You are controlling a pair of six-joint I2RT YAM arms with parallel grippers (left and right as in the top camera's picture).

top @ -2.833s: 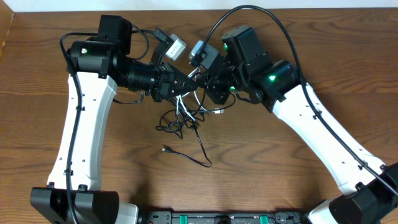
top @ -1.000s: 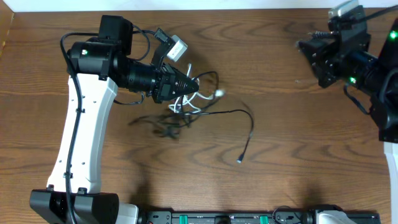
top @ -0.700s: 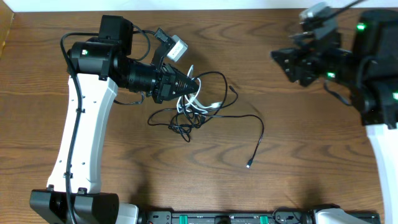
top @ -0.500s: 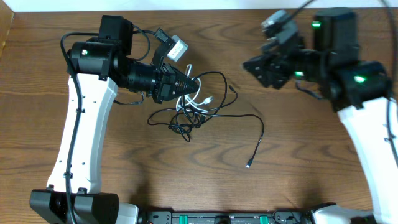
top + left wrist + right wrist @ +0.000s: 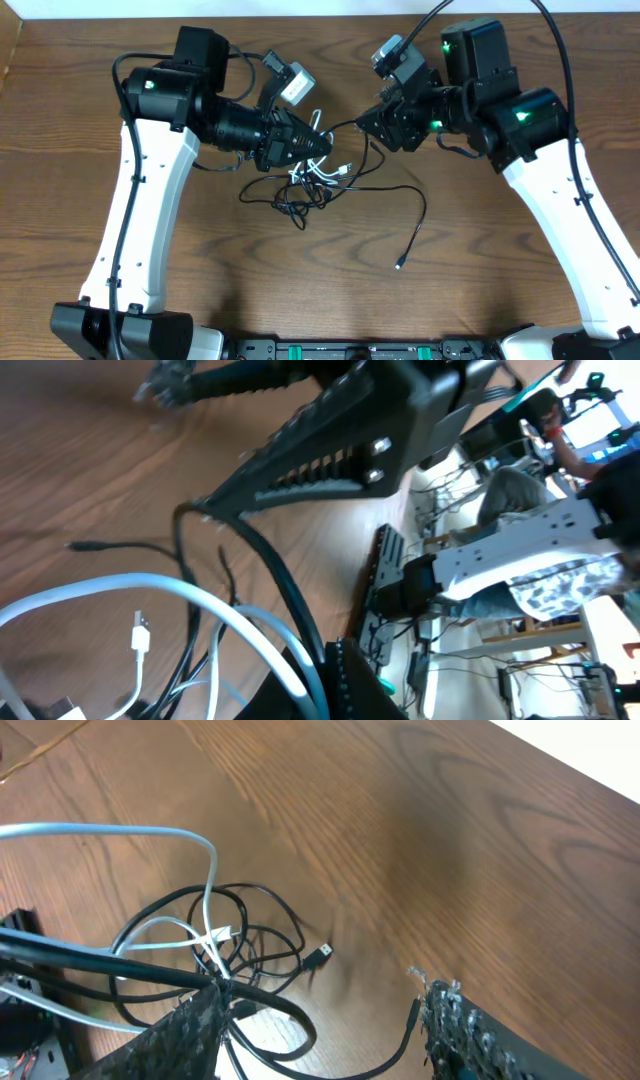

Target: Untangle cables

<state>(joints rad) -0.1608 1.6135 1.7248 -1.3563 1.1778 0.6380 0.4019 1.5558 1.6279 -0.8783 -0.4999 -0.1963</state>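
A tangle of thin black and white cables (image 5: 305,185) lies mid-table. My left gripper (image 5: 320,146) points right and is shut on the top of the bundle. In the left wrist view, white and black cables (image 5: 215,610) run into its closed jaws (image 5: 325,680). My right gripper (image 5: 366,124) sits just right of it, open and facing left. In the right wrist view its fingers (image 5: 190,1025) stand wide apart either side of a black cable loop (image 5: 300,1012), with the tangle (image 5: 225,945) just beyond. One black cable (image 5: 417,215) trails off right, ending in a plug (image 5: 400,265).
The two grippers are close together over the tangle; the right gripper's toothed finger (image 5: 320,455) fills the upper left wrist view. The right arm's thick black cable arches above the table's back edge. A black rail (image 5: 340,350) runs along the front edge.
My right arm has swung in from the far right to just beside the tangle, its jaws opening wider. The left arm shifted slightly right, still gripping the bundle. The trailing black cable has settled.
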